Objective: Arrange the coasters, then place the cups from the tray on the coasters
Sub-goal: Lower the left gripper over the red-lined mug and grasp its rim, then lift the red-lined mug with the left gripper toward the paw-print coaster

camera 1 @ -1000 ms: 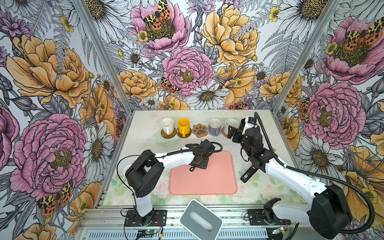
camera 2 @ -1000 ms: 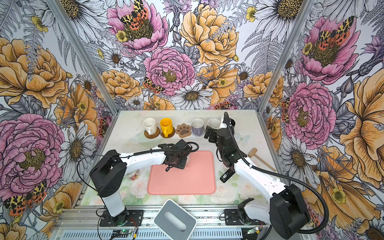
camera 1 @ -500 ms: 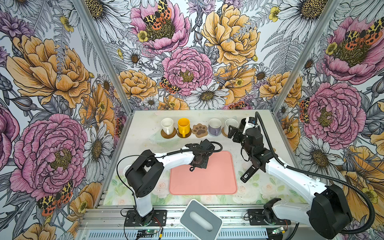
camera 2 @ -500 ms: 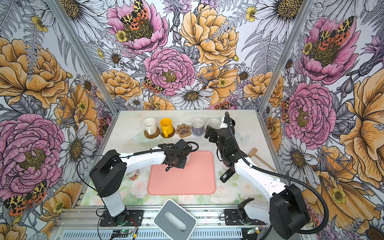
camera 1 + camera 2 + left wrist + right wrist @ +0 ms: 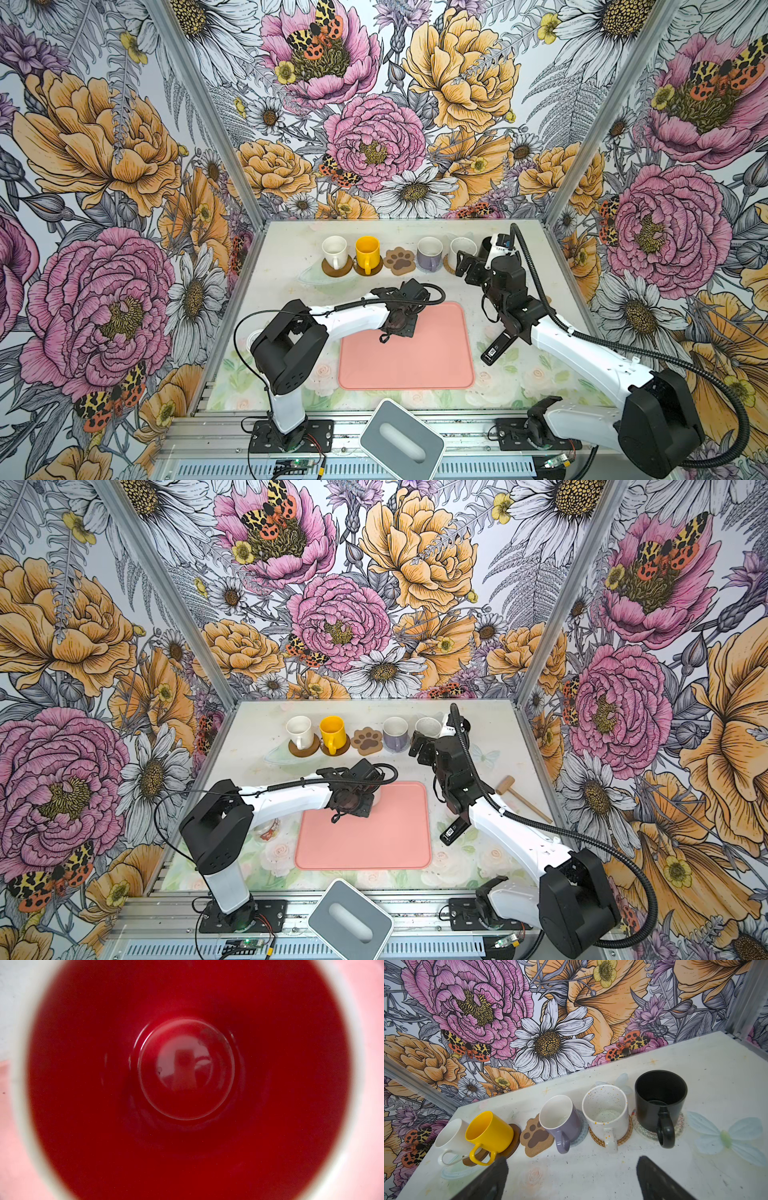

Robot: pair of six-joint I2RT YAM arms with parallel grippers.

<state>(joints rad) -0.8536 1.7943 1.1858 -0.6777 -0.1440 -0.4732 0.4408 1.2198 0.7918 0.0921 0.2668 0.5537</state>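
The pink tray (image 5: pixel 415 361) lies mid-table. My left gripper (image 5: pixel 401 322) hangs over its far left corner, straight above a white cup with red inside (image 5: pixel 187 1068); the left wrist view looks down into it and my fingers are hidden. In a row at the back stand the cream-white cup (image 5: pixel 335 251) and yellow cup (image 5: pixel 367 251) on brown coasters, a bare paw-print coaster (image 5: pixel 399 260), then the lavender cup (image 5: pixel 560 1118), speckled cup (image 5: pixel 605 1109) and black cup (image 5: pixel 660 1101) on their coasters. My right gripper (image 5: pixel 572 1180) is open and empty, just in front of the speckled cup.
A grey-white box with an oval slot (image 5: pixel 402 438) sits at the front edge. A wooden mallet (image 5: pixel 521 798) lies right of the right arm. A small clear jar (image 5: pixel 268 829) stands left of the tray under the left arm. Flowered walls close three sides.
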